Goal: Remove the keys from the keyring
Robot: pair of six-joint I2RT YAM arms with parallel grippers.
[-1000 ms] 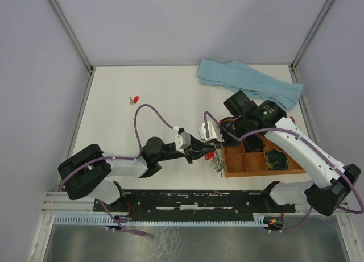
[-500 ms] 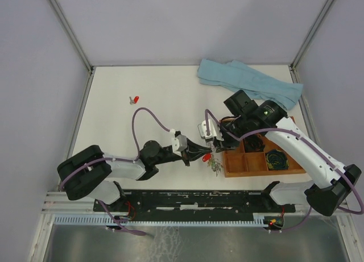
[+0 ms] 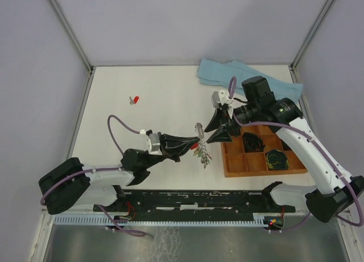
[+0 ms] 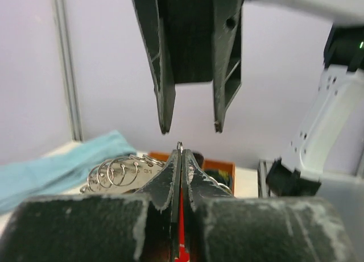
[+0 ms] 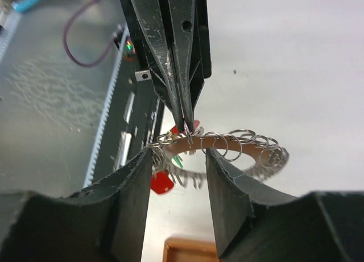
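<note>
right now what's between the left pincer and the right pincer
The keyring, clearest in the right wrist view. The left pincer is shut on a thin metal ring; the right pincer is open.

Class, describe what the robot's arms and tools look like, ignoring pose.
The left arm and right arm have white links, black joints and looping purple cables. The left tool and right tool each have two black, tapering fingers, scuffed grey at the edges.
</note>
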